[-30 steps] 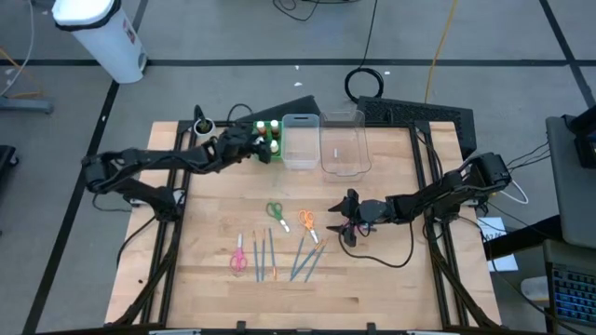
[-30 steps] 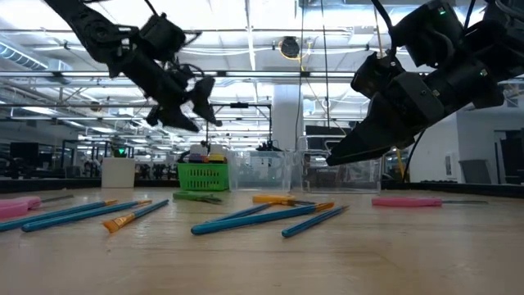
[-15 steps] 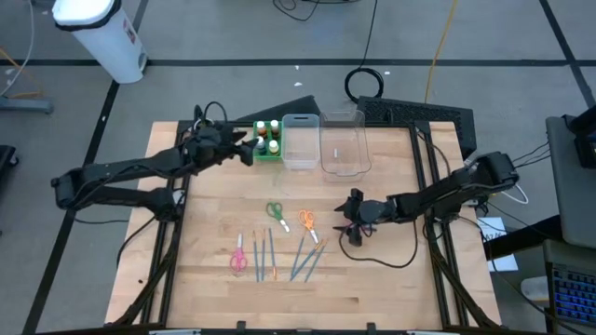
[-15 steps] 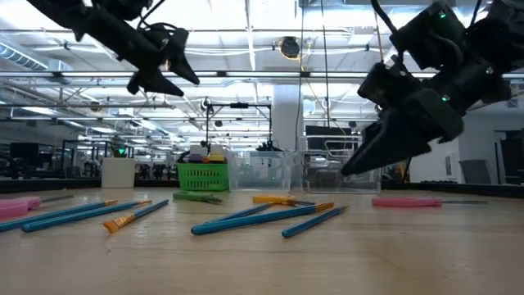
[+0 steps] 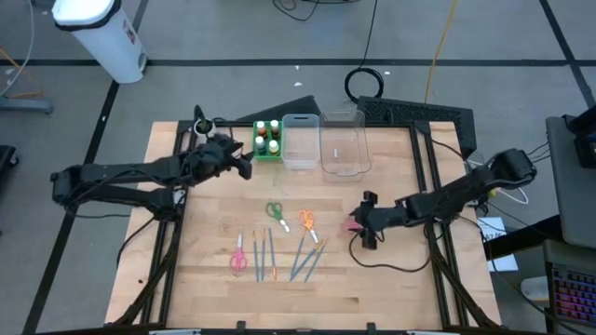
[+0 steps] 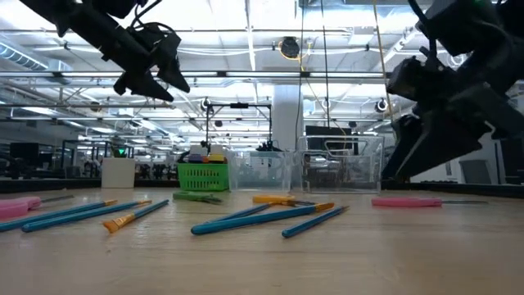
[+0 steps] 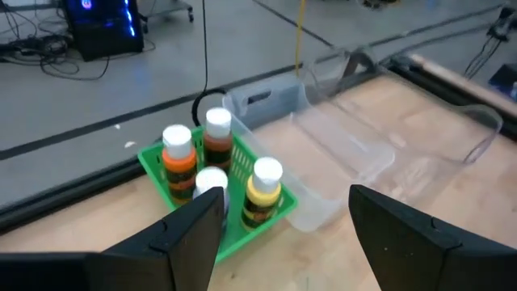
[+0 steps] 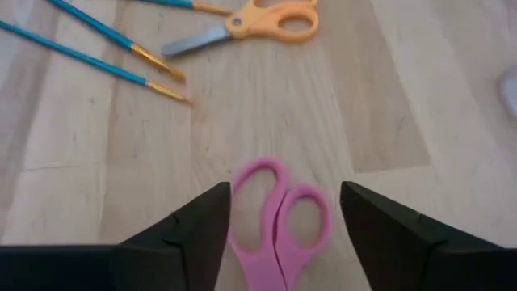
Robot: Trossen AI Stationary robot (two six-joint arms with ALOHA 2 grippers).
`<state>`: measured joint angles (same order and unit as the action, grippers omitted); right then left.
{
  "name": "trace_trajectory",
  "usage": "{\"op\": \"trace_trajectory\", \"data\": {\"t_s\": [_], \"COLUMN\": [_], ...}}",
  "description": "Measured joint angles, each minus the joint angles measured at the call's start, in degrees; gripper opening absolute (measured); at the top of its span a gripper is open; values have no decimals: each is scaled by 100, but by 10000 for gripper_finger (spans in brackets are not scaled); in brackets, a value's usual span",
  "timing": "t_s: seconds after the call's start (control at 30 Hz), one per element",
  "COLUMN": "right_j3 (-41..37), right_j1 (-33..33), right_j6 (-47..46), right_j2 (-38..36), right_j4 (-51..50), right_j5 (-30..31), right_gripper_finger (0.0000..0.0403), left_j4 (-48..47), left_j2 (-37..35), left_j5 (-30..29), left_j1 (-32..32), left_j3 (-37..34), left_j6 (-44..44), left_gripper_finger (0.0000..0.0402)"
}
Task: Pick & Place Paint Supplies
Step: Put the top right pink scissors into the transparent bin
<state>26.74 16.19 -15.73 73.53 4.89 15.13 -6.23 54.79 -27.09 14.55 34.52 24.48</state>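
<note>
Table (image 5: 391,279) layout reads as staging: containers at 12 o'clock, loose tools mid-table toward 6, arms coming in from 9 and 3.

Two clear bins (image 5: 300,141) stand side by side at 12 — they look empty, likely drop targets for the loose items. Green tray (image 5: 268,154) touches the left bin's 9 o'clock side and holds the white-capped paint bottles (image 7: 266,187) upright, so that group looks sorted.

Left gripper (image 5: 244,168) hangs above the table just at 7 o'clock of the tray, fingers spread, nothing between them; its wrist view looks down on the bottles — probably done there or lining up.

Right gripper (image 8: 280,234) sits low at 3 o'clock of the loose pile, fingers apart and straddling the handles of pink scissors (image 8: 280,226). No contact visible yet — reads as a grasp being set up, not a hold.

Still on the wood: orange scissors (image 5: 306,221), green scissors (image 5: 275,212), a second pink pair (image 5: 238,257) and the brushes (image 5: 304,261) fanned toward 6. Most of the sorting looks undone.
</note>
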Motion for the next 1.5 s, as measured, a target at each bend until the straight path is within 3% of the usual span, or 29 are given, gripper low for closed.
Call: {"op": "trace_trajectory", "data": {"t_s": [0.27,0.5,0.7,0.9,1.2,1.5], "right_j3": [0,15,15,17,5,-11], "right_j1": [39,39,-2,-83,-86,-84], "right_j6": [-240,-306,-336,-660,-616,-358], "right_j2": [574,977,1063,1062,954,201], "right_j4": [100,373,352,91,388,579], "right_j5": [5,25,4,9,-4,-53], "right_gripper_finger": [144,109,85,24,0,4], "left_j4": [46,47,47,47,47,47], "left_j2": [43,43,43,43,43,44], "left_j5": [0,-2,-2,-1,-2,32], "left_j1": [-44,-44,-42,-42,-40,-44], "left_j3": [-6,-6,-6,-4,-2,-2], "left_j6": [4,36,138,160,158,171], "left_gripper_finger": [271,271,271,271,271,271]}}
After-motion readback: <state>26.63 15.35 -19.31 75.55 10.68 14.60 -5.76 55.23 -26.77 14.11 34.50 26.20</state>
